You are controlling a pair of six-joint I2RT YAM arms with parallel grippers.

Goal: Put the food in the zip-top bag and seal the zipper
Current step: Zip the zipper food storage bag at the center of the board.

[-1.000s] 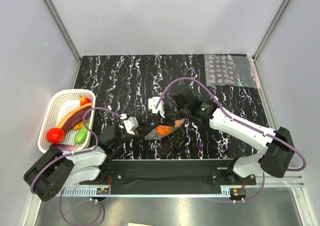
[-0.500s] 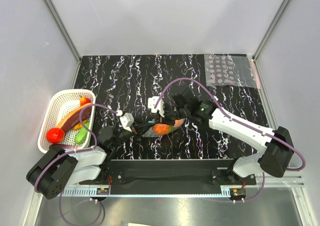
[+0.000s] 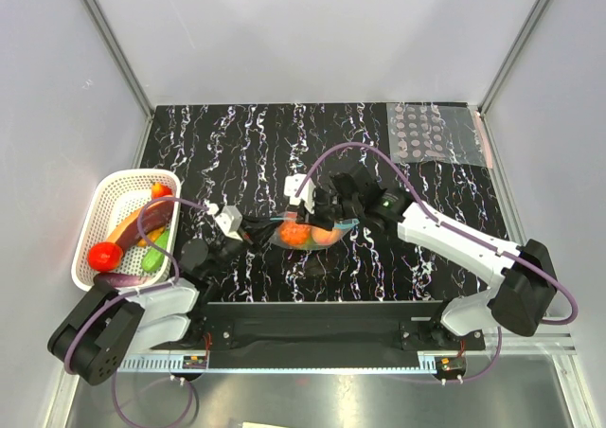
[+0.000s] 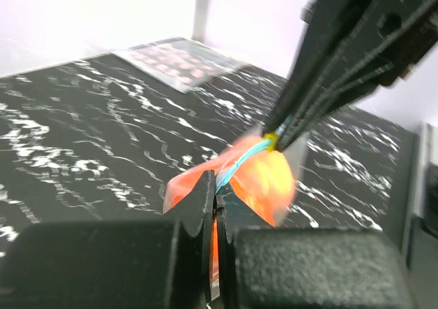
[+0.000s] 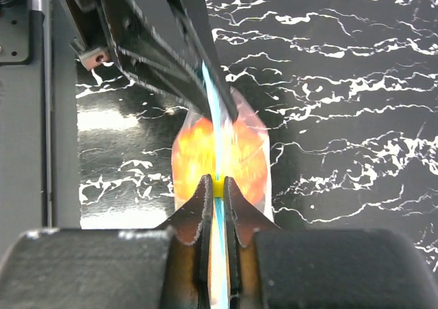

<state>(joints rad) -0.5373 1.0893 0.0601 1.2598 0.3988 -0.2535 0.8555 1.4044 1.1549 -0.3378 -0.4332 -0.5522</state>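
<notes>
Orange food [image 3: 295, 235] in bag [image 3: 327, 235], others unclear. My left jaws clamp zipper [image 5: 218, 145], right jaws just beside them. Seal looks unfinished.

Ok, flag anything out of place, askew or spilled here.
Nothing stands out. The zip-top bag, with orange food inside, is held between the left gripper and right gripper, both pinching its blue zipper. Nothing is spilled; the basket sits upright at the left.

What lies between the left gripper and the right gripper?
The zipper of the zip-top bag runs between the left gripper and the right gripper, both shut on it, with orange food inside. The right wrist view shows this.
</notes>
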